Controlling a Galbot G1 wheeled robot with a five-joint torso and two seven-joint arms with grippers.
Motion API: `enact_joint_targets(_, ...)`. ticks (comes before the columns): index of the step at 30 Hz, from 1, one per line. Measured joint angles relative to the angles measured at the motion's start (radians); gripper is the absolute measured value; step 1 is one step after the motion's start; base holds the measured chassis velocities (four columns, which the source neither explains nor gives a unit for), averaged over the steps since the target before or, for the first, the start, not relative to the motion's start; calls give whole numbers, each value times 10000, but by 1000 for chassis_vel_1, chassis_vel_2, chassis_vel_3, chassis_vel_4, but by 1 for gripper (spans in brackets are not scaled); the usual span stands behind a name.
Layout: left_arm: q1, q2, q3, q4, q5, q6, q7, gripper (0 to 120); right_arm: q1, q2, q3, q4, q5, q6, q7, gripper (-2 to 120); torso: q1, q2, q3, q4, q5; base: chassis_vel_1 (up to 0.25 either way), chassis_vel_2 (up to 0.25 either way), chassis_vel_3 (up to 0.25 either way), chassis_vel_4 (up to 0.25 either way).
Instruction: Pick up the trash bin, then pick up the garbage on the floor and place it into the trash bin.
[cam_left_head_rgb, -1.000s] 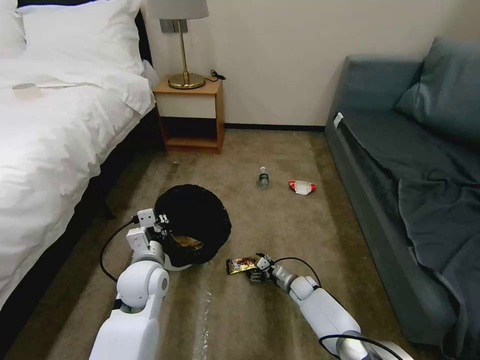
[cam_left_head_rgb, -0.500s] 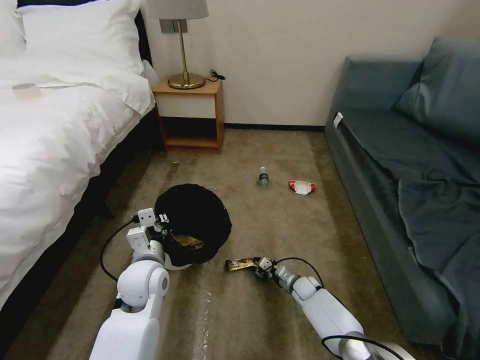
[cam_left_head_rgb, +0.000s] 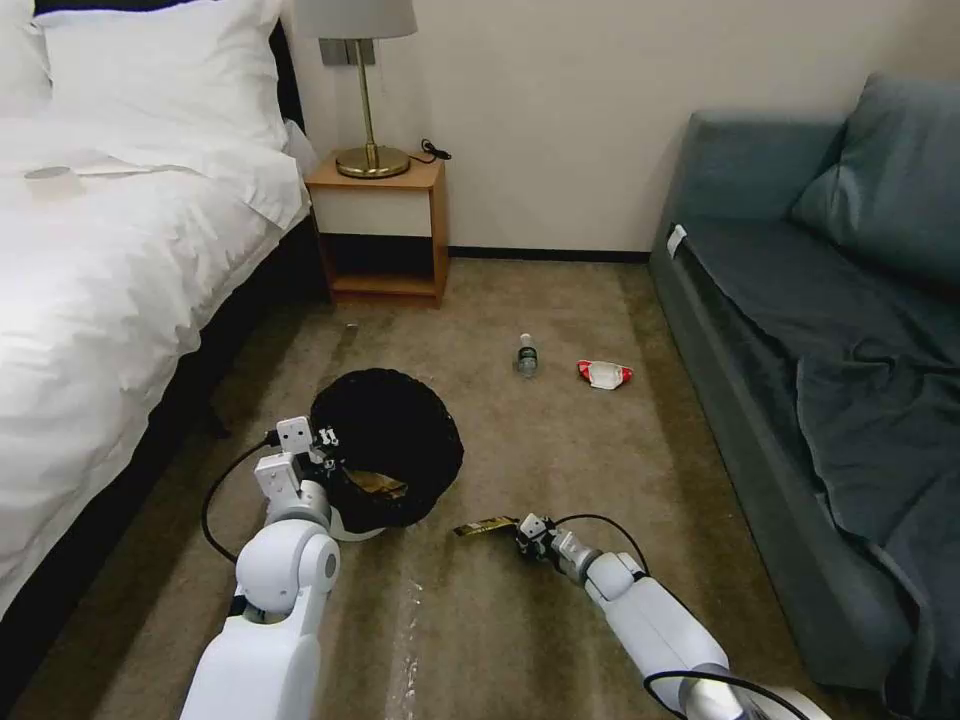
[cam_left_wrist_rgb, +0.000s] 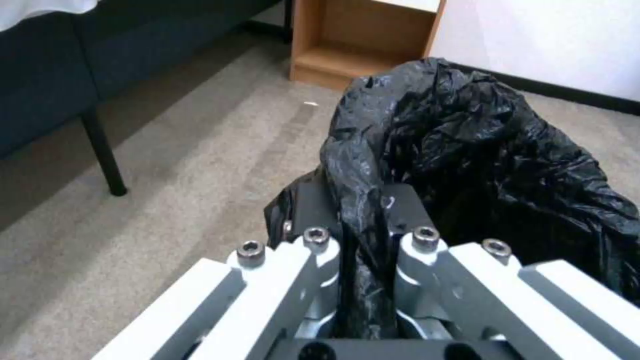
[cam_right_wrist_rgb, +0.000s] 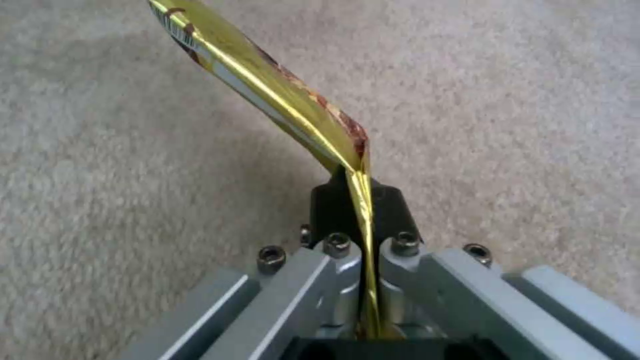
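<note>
1. Beige short-pile carpet (cam_left_head_rgb: 560, 440) between a white bed (cam_left_head_rgb: 100, 280) and a grey-blue sofa (cam_left_head_rgb: 800, 330); wooden nightstand (cam_left_head_rgb: 385, 230) at the wall.
2. Left end effector (cam_left_wrist_rgb: 363, 235) clamps the crinkly black liner at the round bin (cam_left_head_rgb: 385, 450) rim.
3. Right end effector (cam_right_wrist_rgb: 360, 205) pinches the shiny gold wrapper (cam_right_wrist_rgb: 267, 85), just right of the bin.
4. Clear bottle (cam_left_head_rgb: 527, 355) and red-white wrapper (cam_left_head_rgb: 604, 373) lie farther off.

We see the trash bin (cam_left_head_rgb: 385, 450), round and white with a black liner, held up off the carpet; tan paper lies inside it. Just right of the bin, the gold-brown wrapper (cam_left_head_rgb: 484, 525) is raised on edge, pinched at one end. Beyond the bin lie the clear bottle (cam_left_head_rgb: 527, 355) and, farther right, the red-and-white wrapper (cam_left_head_rgb: 604, 374).
</note>
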Motion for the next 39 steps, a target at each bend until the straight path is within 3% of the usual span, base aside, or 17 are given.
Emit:
enact_joint_targets(6,-48,15,-14,137,-49,-62,25,5,-186,-174,735,782,589,-43,324,0,0,0,0,0,-1,0,0,0,0)
enact_joint_targets(12,-185,58,89,374,-80,-147,73,5,-447,-554,1634,2486,2208,-540,1109,0,0,1,0,-1,-1,0,0,0,0)
enact_joint_targets(21,-352,154,260,412,-189,-123,67,5,-702,-868,1789,4577,3180,-876,1981,0,0,0,0,-3,0,0,0,0,0)
enact_joint_targets(30,-364,58,355,572,-182,-126,56,5,-327,-935,61,6373,3885,-985,3287,0,0,0,0,1,-2,0,0,0,0)
enact_joint_targets(39,-566,-142,374,846,-172,-223,63,5,-247,-667,-2616,8621,6084,-1923,4764,0,0,1,0,2,-3,0,0,0,0)
